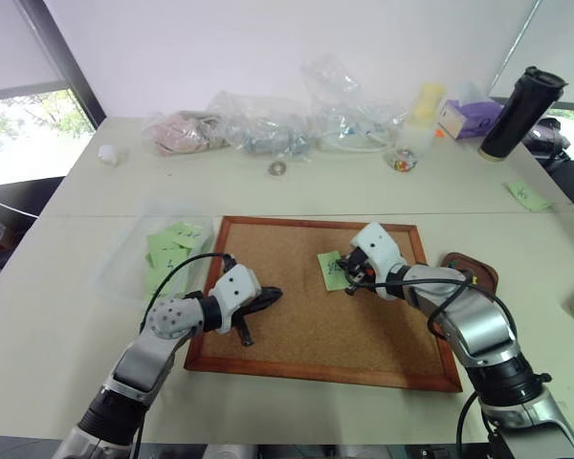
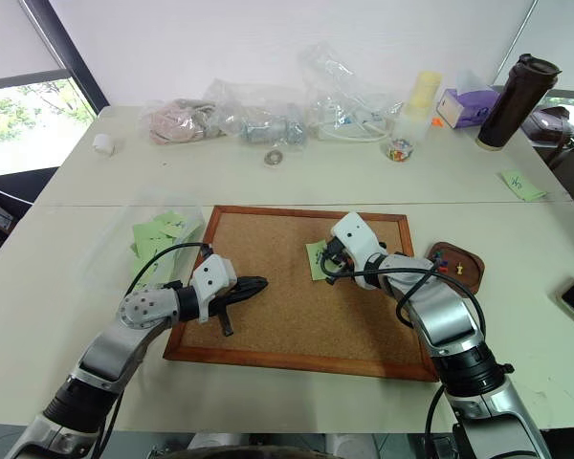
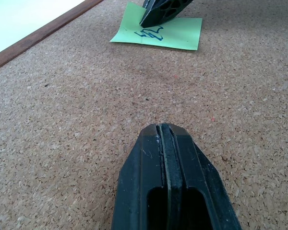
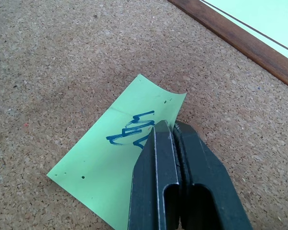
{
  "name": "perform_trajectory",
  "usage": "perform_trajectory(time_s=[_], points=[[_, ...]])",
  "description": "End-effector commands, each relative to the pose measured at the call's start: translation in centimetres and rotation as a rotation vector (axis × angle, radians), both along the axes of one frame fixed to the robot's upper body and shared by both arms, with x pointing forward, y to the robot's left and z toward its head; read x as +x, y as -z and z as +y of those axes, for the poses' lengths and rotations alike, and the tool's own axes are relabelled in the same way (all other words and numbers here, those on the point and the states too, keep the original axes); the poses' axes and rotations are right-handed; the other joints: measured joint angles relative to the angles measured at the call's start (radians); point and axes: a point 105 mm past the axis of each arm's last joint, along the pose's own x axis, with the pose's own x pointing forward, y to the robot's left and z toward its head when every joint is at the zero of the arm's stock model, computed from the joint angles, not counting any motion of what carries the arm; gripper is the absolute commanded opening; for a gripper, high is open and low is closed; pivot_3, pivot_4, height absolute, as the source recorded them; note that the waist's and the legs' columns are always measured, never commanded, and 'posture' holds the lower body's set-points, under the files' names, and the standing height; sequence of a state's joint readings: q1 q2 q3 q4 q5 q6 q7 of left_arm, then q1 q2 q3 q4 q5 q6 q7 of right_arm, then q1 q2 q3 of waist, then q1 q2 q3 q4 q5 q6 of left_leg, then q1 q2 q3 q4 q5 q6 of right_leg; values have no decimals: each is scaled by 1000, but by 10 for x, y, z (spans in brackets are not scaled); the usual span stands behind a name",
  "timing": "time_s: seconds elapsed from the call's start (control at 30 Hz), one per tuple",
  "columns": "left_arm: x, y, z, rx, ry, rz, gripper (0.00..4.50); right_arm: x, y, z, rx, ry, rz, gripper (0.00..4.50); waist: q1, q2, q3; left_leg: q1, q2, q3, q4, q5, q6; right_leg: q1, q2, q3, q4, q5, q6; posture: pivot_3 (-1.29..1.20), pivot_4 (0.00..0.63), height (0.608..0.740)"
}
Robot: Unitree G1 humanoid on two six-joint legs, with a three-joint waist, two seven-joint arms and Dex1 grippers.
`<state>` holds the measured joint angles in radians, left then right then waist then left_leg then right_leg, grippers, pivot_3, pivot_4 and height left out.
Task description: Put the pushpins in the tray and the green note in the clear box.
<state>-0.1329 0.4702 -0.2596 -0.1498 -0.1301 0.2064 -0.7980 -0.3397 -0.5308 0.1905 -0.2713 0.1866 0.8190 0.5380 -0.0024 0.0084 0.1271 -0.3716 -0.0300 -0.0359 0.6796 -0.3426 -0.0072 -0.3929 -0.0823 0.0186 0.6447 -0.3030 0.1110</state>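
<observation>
The big cork board (image 1: 306, 306) lies in the middle of the frame on the desk (image 1: 77, 316), and the green note (image 4: 120, 158) sits on it, just right of the board's middle in the head views. The right claw (image 4: 173, 132) is shut on the green note, pinching one edge so that the corner curls up a little. The rest of the note lies flat on the cork. The step in hand looks like picking the note up, so it seems best to lift it slowly and straight up, because the paper is thin and could slip out or tear. Small holes show in the note and no pin shows in it now, so it should come free. The left claw (image 3: 165, 139) is squeezed shut with nothing in it, and it hangs low over the cork at the left side of the board. The clear box (image 1: 124, 263) sits at the left of the frame, just beside the board, with a bunch of green notes (image 1: 172, 251) in it. The note needs to cross the left half of the board to get there. The tray (image 2: 456, 266) sits at the right of the frame, a little clear of the board's right edge, and the pushpins (image 2: 444, 261) look to be in it already, one red and one dark.
</observation>
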Motion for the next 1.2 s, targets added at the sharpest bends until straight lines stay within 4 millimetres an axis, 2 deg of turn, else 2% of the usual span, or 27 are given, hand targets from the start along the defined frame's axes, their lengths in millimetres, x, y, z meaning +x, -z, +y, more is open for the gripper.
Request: perform_trajectory(time_s=[0.03, 0.2, 0.3, 0.63, 0.77, 0.87, 1.07, 1.2], points=[[-7, 26, 6, 37, -24, 111, 0, -4, 2, 3, -6, -18, 1, 29, 0, 0, 0, 0, 0, 0, 0, 0, 0, 0, 0, 0, 0, 0, 0, 0, 150, 740], [2, 12, 11, -51, -80, 135, 0, -9, -21, 13, 18, -110, -120, 29, -4, 0, 1, -1, 0, 0, 0, 0, 0, -1, 0, 0, 0, 0, 0, 0, 150, 740], [20, -11, 8, -160, -107, 147, 0, -19, -33, 23, 27, -210, -193, 29, -2, 0, 2, -2, 0, 0, 0, 0, 0, -2, 0, 0, 0, 0, 0, 0, 150, 740], [49, -50, -5, -264, -39, 136, 0, -26, -45, 32, 61, -282, -242, 29, -9, -9, 12, -5, 0, 0, 0, 4, -7, -6, 1, -1, 1, 0, 0, 0, 150, 740], [48, -54, -15, -270, 21, 141, 0, -29, -47, 36, 66, -296, -248, 29, -9, -9, 13, -5, 0, 0, 0, 4, -7, -6, 1, -1, 1, 0, 0, 0, 150, 740], [45, -57, -20, -278, 60, 150, 919, -31, -51, 38, 71, -307, -256, 0, -9, -9, 14, -5, 0, 0, 0, 4, -7, -7, 1, -1, 2, 0, 0, 0, 150, 740], [44, -59, -22, -290, 91, 180, 3857, -33, -57, 40, 71, -323, -277, 0, -8, -9, 14, -5, 0, 0, 0, 4, -7, -6, 1, -1, 2, 0, 0, 0, 150, 740], [46, -62, -22, -297, 102, 186, 3857, -34, -61, 42, 71, -337, -287, 0, -9, -9, 14, -5, 0, 0, 0, 4, -7, -6, 1, -1, 2, 0, 0, 0, 150, 740]])
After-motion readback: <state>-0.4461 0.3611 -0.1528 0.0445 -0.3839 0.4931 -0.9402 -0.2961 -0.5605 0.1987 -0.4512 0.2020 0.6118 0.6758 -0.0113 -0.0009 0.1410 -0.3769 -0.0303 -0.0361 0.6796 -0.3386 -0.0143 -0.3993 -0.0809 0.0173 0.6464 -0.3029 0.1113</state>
